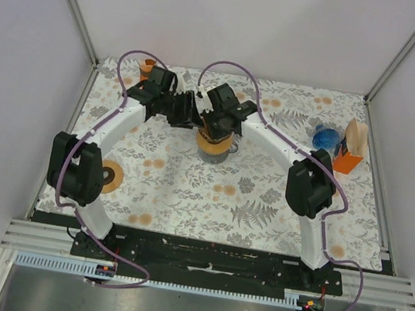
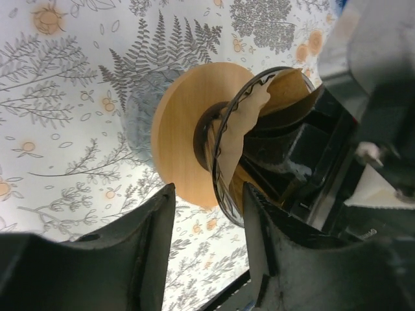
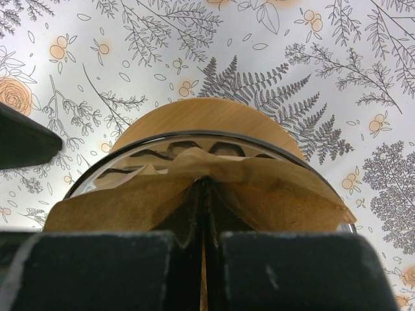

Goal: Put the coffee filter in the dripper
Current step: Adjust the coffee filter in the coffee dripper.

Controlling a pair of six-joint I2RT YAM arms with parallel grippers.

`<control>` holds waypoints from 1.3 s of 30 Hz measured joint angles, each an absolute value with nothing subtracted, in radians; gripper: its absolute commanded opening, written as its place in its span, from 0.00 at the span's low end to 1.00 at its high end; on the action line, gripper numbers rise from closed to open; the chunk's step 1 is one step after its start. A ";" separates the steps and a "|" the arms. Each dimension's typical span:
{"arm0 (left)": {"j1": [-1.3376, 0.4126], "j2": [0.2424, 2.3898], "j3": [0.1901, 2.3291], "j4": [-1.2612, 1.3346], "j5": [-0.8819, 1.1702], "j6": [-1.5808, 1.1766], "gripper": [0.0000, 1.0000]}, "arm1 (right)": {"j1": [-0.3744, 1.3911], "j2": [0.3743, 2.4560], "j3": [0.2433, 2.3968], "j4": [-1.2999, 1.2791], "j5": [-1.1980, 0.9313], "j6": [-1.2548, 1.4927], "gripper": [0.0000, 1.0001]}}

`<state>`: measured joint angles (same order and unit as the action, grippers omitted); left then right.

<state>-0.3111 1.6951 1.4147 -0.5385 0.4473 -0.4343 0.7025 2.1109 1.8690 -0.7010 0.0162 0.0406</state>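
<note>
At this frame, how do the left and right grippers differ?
The left gripper is open and holds nothing; the right gripper is shut on the coffee filter. The right gripper sits over the mouth of the dripper; the left gripper is beside its rim. Both meet at the dripper.

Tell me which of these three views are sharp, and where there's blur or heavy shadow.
Top external: evenly lit and sharp, with hardly any shadow on the tablecloth. Left wrist: the left gripper looms dark and blurred in front, while the dripper is fairly sharp. Right wrist: the tablecloth is crisp, the right gripper is dark and soft, and the coffee filter is slightly soft.
</note>
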 measured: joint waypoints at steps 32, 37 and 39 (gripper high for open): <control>-0.299 1.734 1.384 -0.484 0.507 -0.491 0.16 | 0.611 1.991 1.901 -0.733 -0.223 -0.003 0.34; -0.299 1.732 1.384 -0.484 0.503 -0.489 0.16 | 0.576 1.919 1.833 -0.653 -0.320 -0.011 0.49; -0.299 1.731 1.384 -0.485 0.500 -0.488 0.16 | 0.577 1.868 1.775 -0.602 -0.339 -0.020 0.62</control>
